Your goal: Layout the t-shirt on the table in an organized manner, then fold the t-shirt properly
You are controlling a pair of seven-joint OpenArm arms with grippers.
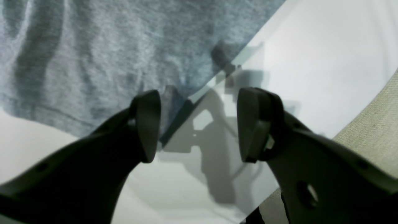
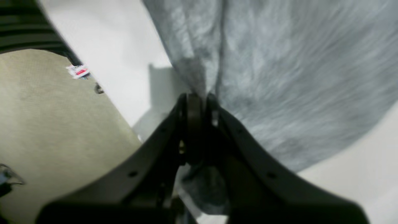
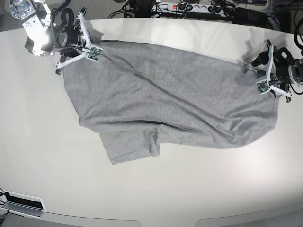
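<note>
The heather-grey t-shirt lies spread across the off-white table, wrinkled, with one sleeve pointing toward the front. No lettering shows. At the shirt's far-left corner my right gripper is shut, and the right wrist view shows grey fabric pinched between the closed tips of that gripper. At the shirt's right edge my left gripper stands open. In the left wrist view this gripper hovers well above the table with the shirt's edge right ahead and nothing between the fingers.
The table's rounded edge lies close to both grippers, with beige floor beyond. A power strip and cables run along the back edge. A white slotted fixture sits at the front left corner.
</note>
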